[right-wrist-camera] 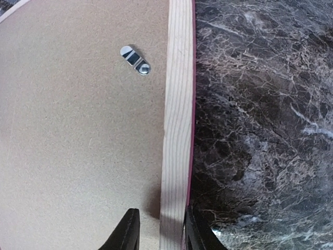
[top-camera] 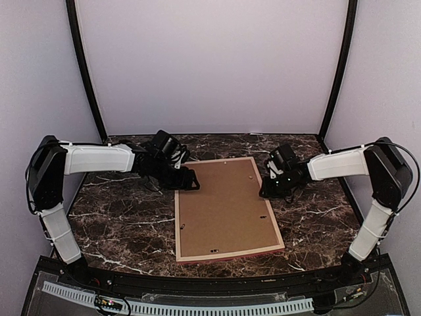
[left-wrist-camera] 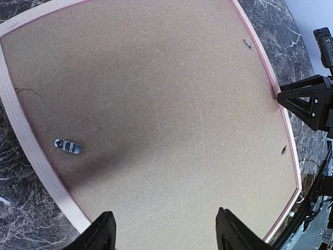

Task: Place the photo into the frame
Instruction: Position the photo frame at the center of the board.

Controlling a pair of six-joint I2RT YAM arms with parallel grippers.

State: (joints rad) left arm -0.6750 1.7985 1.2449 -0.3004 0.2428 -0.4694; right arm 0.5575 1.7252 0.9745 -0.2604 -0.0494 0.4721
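Your frame [top-camera: 230, 254] lies face down mid-table with the brown backing board [top-camera: 220, 207] seated in it. The photo is out of sight, so you cannot tell whether it is inside. The left gripper [left-wrist-camera: 164, 229] gapes over the far-left corner. The right gripper [right-wrist-camera: 161, 229] straddles the right rail, and you cannot tell whether it has clamped.

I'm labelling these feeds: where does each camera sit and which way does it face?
Top external: above and behind the bases, looking down at the table and the frame; left arm and right arm show.
Left wrist: on the left arm, looking down at the backing board; left gripper at bottom.
Right wrist: on the right arm, looking along a frame rail; right gripper straddles it.
Shared: top and left wrist both show the right gripper.
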